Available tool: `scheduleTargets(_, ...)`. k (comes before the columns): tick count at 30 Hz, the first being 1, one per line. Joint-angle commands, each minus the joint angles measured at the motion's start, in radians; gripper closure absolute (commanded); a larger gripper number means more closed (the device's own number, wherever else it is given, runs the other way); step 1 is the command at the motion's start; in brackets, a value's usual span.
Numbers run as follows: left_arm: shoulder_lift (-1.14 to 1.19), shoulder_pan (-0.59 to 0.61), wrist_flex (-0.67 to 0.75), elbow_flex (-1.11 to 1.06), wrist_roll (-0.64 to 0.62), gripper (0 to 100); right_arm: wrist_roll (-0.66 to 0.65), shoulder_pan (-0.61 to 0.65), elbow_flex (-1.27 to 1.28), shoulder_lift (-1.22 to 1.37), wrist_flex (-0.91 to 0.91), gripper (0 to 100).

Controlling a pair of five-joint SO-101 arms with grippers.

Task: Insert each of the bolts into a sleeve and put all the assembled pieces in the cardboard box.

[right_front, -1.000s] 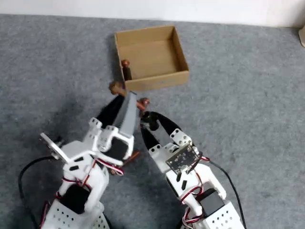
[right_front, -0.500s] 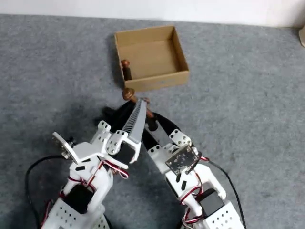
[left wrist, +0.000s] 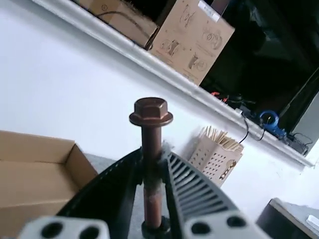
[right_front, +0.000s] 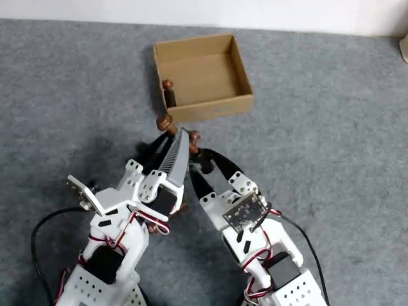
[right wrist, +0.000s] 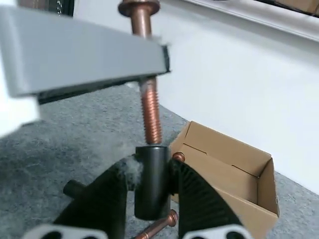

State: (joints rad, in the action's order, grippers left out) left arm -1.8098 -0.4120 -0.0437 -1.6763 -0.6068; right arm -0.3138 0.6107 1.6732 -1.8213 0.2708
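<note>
**Grey felt table (right_front: pixel 331 140): bolt poised over sleeve**

The left gripper (left wrist: pixel 152 160) is clamped on a copper bolt (left wrist: pixel 151 132) by its shank, head up, just in front of the cardboard box (right_front: pixel 205 109). The right gripper (right wrist: pixel 152 168) pinches a black sleeve (right wrist: pixel 151 191) upright beneath it, with the threaded tip at the sleeve's mouth. Both parts look like rigid, dense metal. The threads likely grip well. The smooth sleeve may slip, so a mid-wall hold seems best.
</note>
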Motion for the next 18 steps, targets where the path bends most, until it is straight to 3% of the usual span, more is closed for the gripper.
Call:
scheduleTargets(1, -0.015, -0.012, -0.037, -0.019, 0.002, 99, 0.003, -0.015, 0.097, -0.018, 0.004, 99.4)
scheduleTargets(18, -0.015, -0.071, -0.17, -0.019, 0.005, 99, 0.003, -0.021, 0.097, -0.018, 0.002, 99.4)
